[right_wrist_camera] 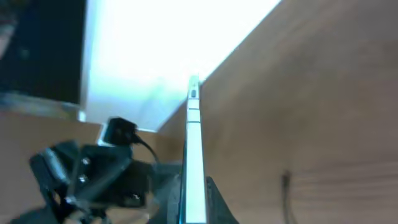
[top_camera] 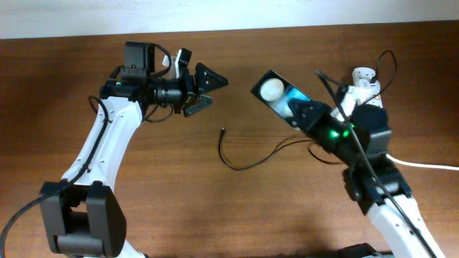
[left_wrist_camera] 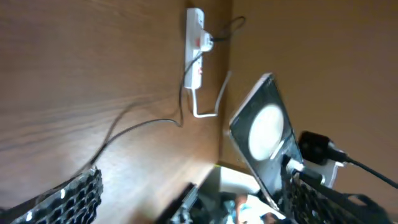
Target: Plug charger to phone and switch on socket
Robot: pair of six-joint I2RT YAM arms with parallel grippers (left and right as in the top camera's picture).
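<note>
A brown wood-grain table [top_camera: 179,208] fills the scene, matte with faint streaks. The right gripper [top_camera: 301,115] is clamped on the lower end of the phone [top_camera: 276,92], a thin, glossy black slab held off the table and tilted, with a pale round patch on its face. From the right wrist the phone shows edge-on as a narrow, light strip rising straight out from between the fingers. The left gripper [top_camera: 208,87] is spread wide and holds nothing; its ribbed black fingers [left_wrist_camera: 74,196] point toward the phone, which hangs just ahead of them with a clear gap. The charger [top_camera: 247,163], a thin black cable, lies in a loose curve on the wood below and between the two grippers, its small tip [top_camera: 223,131] nearer the left one and touching neither. The socket [top_camera: 362,79], a slim white strip with red marks, lies behind the right gripper, partly hidden by the arm, its thick white cord [top_camera: 427,165] trailing away.
</note>
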